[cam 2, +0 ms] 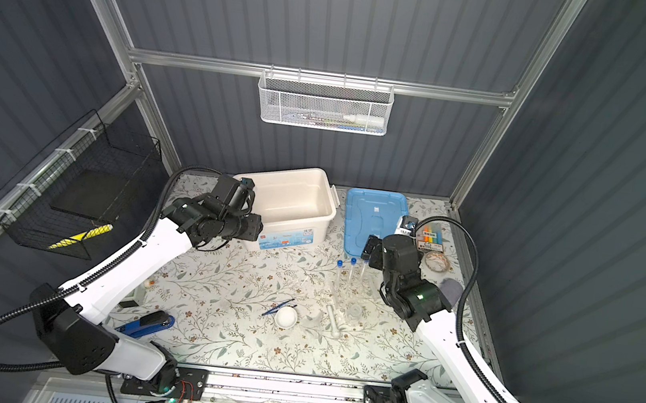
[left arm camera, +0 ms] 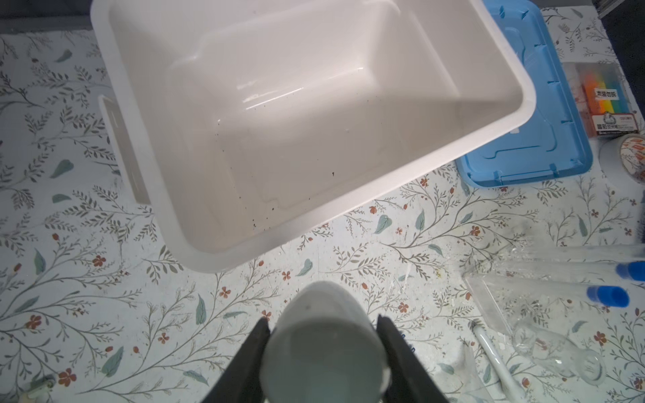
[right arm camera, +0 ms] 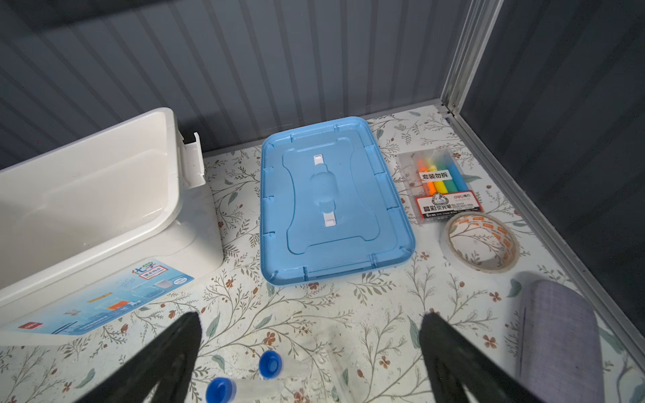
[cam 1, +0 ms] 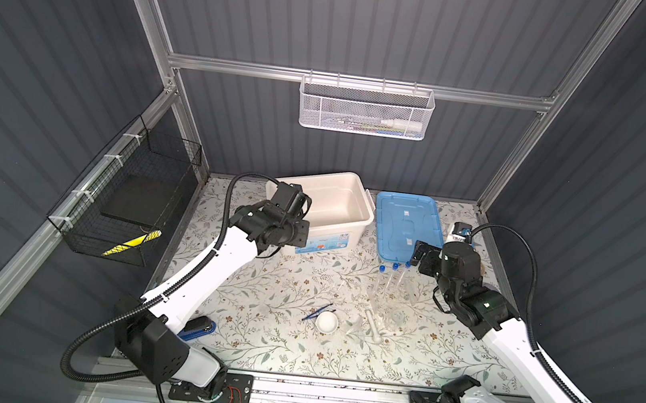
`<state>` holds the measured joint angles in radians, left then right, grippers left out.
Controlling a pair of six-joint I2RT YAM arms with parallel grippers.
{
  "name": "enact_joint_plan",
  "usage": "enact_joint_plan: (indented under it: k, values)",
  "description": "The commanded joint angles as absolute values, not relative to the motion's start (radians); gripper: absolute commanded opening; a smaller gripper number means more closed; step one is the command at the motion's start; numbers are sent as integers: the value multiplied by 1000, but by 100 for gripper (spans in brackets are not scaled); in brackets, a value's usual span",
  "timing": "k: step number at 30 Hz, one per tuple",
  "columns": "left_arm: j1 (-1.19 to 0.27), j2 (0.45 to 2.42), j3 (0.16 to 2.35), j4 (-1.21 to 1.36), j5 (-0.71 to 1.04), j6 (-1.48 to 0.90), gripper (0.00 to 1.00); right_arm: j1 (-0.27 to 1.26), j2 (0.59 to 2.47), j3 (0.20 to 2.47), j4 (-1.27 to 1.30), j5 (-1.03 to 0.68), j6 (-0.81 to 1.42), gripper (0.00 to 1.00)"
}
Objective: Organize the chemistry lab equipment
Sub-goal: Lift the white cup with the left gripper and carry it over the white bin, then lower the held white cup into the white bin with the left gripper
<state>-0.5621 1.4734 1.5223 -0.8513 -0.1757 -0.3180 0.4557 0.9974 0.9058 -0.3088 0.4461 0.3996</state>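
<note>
- Clamping a white ceramic cup [left arm camera: 324, 349] between both fingers of the left gripper [left arm camera: 323, 324], each finger pressing on an opposite side.
- Hovering just short of the near rim of the open white bin [left arm camera: 223, 258], with a strip of bare flowered table [left arm camera: 104, 296] showing below the fingertips.
- Showing only dark specks on the bin's floor ahead of the held cup.
- Lying flat beyond the bin, further ahead and to the right of the left gripper: a blue lid [left arm camera: 544, 139].
- Spreading the right gripper [right arm camera: 307, 331] wide, holding nothing between its fingers.
- Hanging above the blue-capped test tubes [right arm camera: 270, 364], with bare table running ahead to the lid's near edge.
- Standing to that gripper's left, the bin's labelled wall. To its right, a tape roll [right arm camera: 480, 242] and a grey cloth [right arm camera: 558, 342], with a pack of markers [right arm camera: 441, 185] just beside the lid.
- Looking smooth, round and slightly tapering, the cup is turning one flat end toward the wrist camera. Cannot tell whether it is the mouth or the base.
- Resting behind both grippers, well apart from them: a white dish [cam 1: 326, 321] with dark blue tweezers [cam 1: 316, 312] just beside it, a white pestle [cam 1: 373, 324] and clear glassware [cam 1: 395, 318].
</note>
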Motion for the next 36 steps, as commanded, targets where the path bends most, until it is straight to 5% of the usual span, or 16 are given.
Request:
enact_joint_plan:
  k: [1, 17, 36]
  values:
    - [-562, 1546, 1631, -955, -186, -248, 33, 433, 1026, 952, -276, 408, 370, 99]
    - [-417, 1924, 1984, -1004, -56, -146, 33, 329, 1257, 1088, -194, 235, 293, 99]
    - [-356, 2250, 2146, -983, -12, -128, 32, 256, 1328, 1109, -182, 199, 313, 99]
